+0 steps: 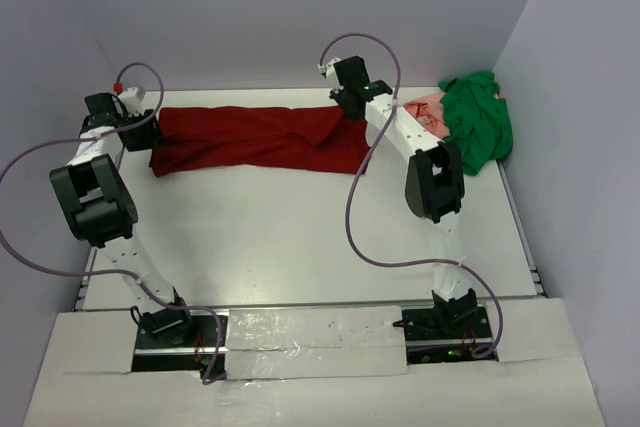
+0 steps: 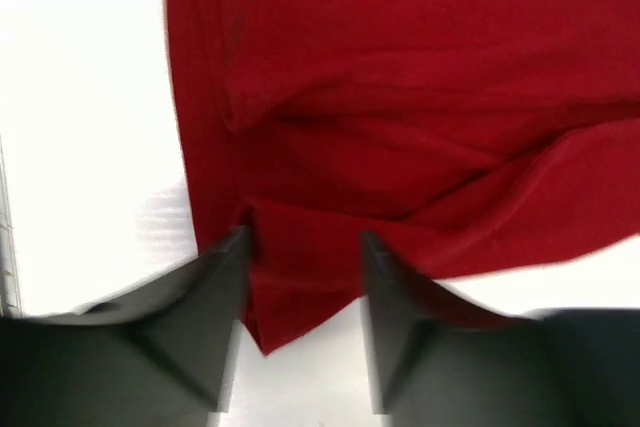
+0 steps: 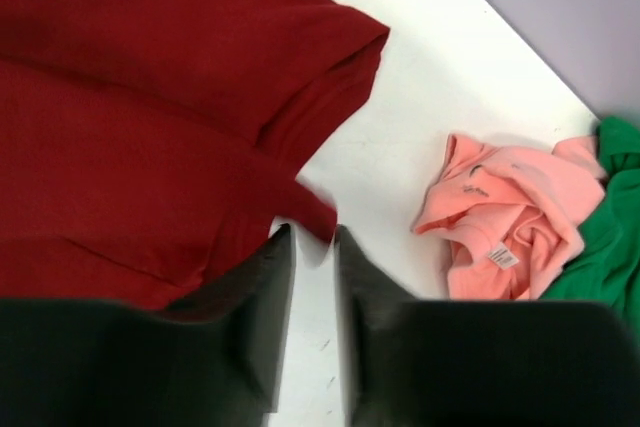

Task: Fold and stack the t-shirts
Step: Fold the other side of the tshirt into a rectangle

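The maroon t-shirt (image 1: 260,139) lies as a long folded band across the far side of the table. My left gripper (image 1: 135,132) is at its left end. Its jaws stand open, low over the table, with the shirt's corner (image 2: 290,287) between them. My right gripper (image 1: 350,102) is at the shirt's right end. Its jaws are nearly together, opening and letting go of a pulled-out point of maroon cloth (image 3: 318,215) at the fingertips. The green t-shirt (image 1: 478,122) lies crumpled at the far right. The salmon-pink t-shirt (image 1: 425,110) is bunched beside it and shows in the right wrist view (image 3: 505,212).
Purple-grey walls close in the table on the left, back and right. Purple cables loop from both arms over the table (image 1: 300,237). A taped white board (image 1: 315,337) covers the near edge between the arm bases.
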